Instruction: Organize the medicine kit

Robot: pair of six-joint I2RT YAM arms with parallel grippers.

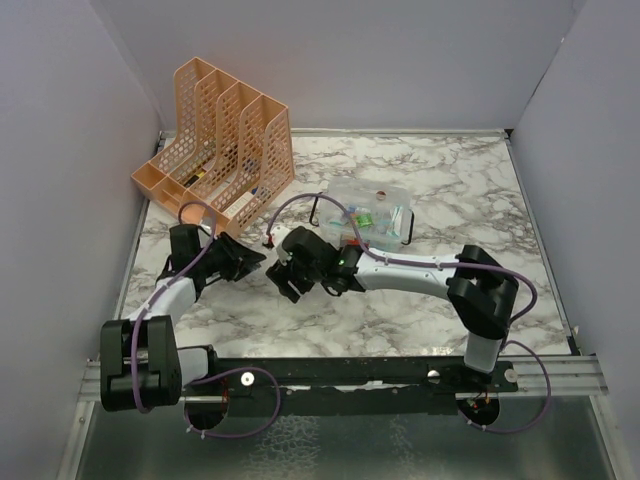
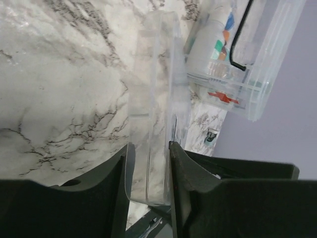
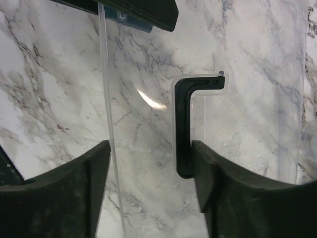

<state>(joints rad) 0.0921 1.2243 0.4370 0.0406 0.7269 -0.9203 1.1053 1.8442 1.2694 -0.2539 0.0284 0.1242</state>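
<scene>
The medicine kit [image 1: 365,215], a clear box with small items inside, sits mid-table with its lid off. In the left wrist view it [image 2: 247,74] shows a red cross and a black handle. My left gripper [image 1: 252,262] is shut on one edge of the see-through lid [image 2: 153,99] and holds it on edge above the marble [image 2: 148,148]. My right gripper [image 1: 283,272] meets it from the right. Its jaws are open [image 3: 151,146] around the lid [image 3: 143,99]. Its right finger [image 3: 213,173] touches the lid's black handle piece [image 3: 184,134].
An orange mesh file rack [image 1: 225,145] stands at the back left, close behind the left arm. White walls close in the table [image 1: 450,170] on the left, back and right. The arms' mounting rail [image 1: 350,375] runs along the near edge.
</scene>
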